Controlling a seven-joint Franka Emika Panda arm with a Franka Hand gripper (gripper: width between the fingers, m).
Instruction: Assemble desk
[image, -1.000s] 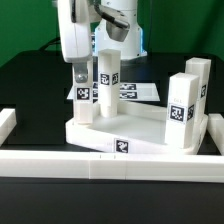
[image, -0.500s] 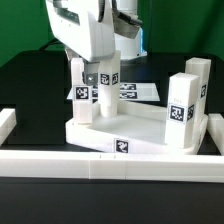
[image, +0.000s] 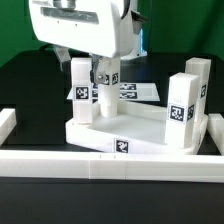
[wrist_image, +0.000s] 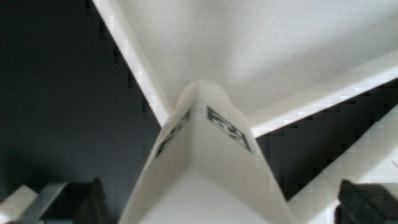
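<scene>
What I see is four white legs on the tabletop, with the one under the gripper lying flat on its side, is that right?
Not quite. The leg under the gripper stands upright, not flat on its side, as the exterior view shows. The rest holds: four white legs are on the tabletop.

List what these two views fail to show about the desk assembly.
- Gripper fingertips: in the exterior view the upright leg between them hides them.
- Second rear leg: exterior view, its top is hidden behind the arm.
- Leg base: wrist view, foreshortened, so its seating in the tabletop is unclear.
- Tag on that leg: wrist view, blurred, unreadable.
</scene>
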